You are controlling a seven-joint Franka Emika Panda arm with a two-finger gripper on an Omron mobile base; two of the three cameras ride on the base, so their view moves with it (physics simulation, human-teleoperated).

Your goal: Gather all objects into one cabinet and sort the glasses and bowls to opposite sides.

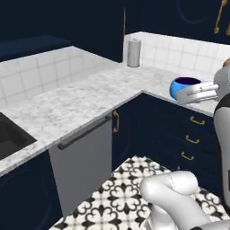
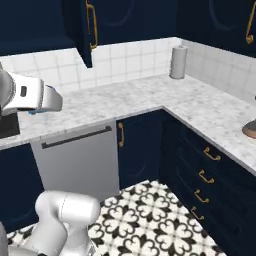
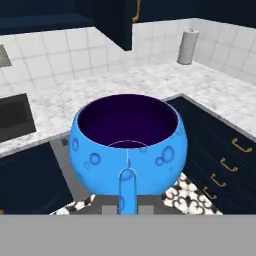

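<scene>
Well, I saw my tool (image 3: 127, 200) pinched shut on the handle of the blue bowl (image 3: 127, 145), holding it up in the air, out past the worktop's (image 1: 81, 101) front edge.

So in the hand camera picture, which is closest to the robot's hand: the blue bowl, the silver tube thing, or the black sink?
1. Blue bowl, held right in the hand.
2. Black sink, on the left.
3. Silver cylinder, far back in the counter's corner, upper right.

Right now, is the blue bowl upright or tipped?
Upright: in the hand view the blue bowl has its rim level and its dark inside facing up.
</scene>
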